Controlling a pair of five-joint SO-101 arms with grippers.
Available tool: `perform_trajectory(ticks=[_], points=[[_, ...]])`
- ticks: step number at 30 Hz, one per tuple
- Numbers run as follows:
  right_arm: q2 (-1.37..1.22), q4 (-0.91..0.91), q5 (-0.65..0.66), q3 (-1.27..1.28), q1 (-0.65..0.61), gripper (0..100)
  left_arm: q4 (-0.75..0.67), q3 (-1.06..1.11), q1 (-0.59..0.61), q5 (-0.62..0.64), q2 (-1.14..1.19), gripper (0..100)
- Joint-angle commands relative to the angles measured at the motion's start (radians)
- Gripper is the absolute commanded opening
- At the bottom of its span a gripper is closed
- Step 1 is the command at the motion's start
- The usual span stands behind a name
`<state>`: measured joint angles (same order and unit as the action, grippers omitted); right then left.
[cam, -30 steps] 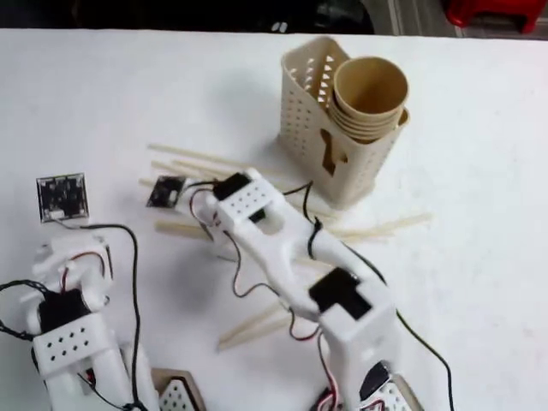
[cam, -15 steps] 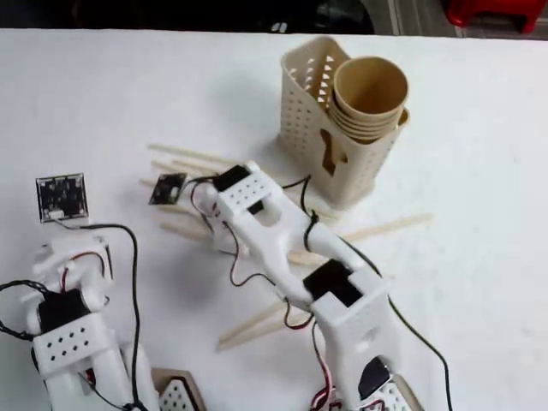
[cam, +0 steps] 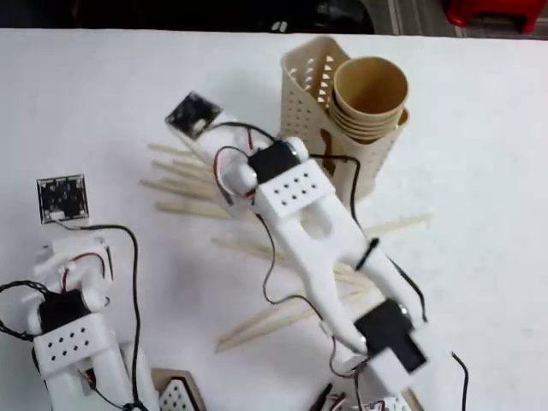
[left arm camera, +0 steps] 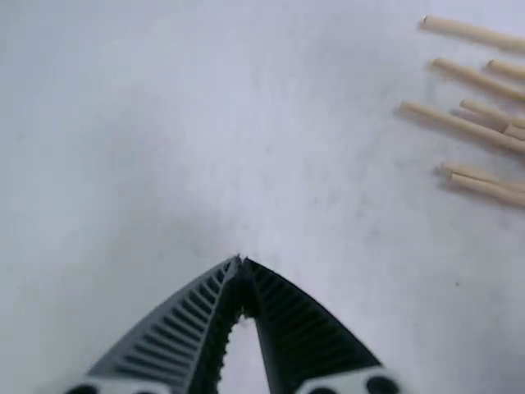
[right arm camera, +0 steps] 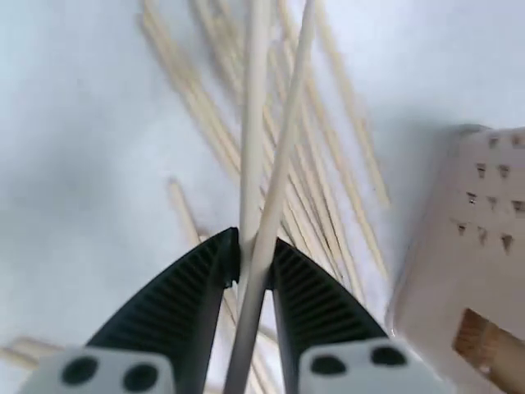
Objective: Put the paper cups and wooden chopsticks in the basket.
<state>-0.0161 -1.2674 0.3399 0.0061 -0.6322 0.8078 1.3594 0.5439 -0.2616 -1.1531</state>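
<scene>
No legible text or markings

White surface [cam: 103,94], and wooden chopsticks [left arm camera: 459,125] lay scattered all over it, fanned out beneath and beyond the right arm's jaws, a few off to one side of the left arm's jaws. The basket [cam: 304,120] stood just beside the right arm's jaws.

Bright, even light; soft shadows
</scene>
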Motion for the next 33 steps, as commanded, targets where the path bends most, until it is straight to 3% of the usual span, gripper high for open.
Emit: perform_trajectory(ticks=[1,13,17,22,33], points=[[0.124,0.016,-0.066,-0.018,0.016,1.9,-0.026,-0.003,0.007,0.008,-0.025,3],[0.389,0.041,-0.074,-0.009,0.016,1.8,-0.028,-0.003,0.01,0.008,-0.025,3],[0.441,-0.047,-0.074,-0.008,-0.004,1.8,-0.028,-0.003,0.01,0.008,-0.025,3],[0.401,-0.171,-0.074,0.095,-0.05,1.8,-0.028,-0.003,0.01,0.008,-0.025,3],[0.229,-0.142,-0.066,0.304,-0.048,1.8,-0.028,-0.002,0.01,0.006,-0.025,3]])
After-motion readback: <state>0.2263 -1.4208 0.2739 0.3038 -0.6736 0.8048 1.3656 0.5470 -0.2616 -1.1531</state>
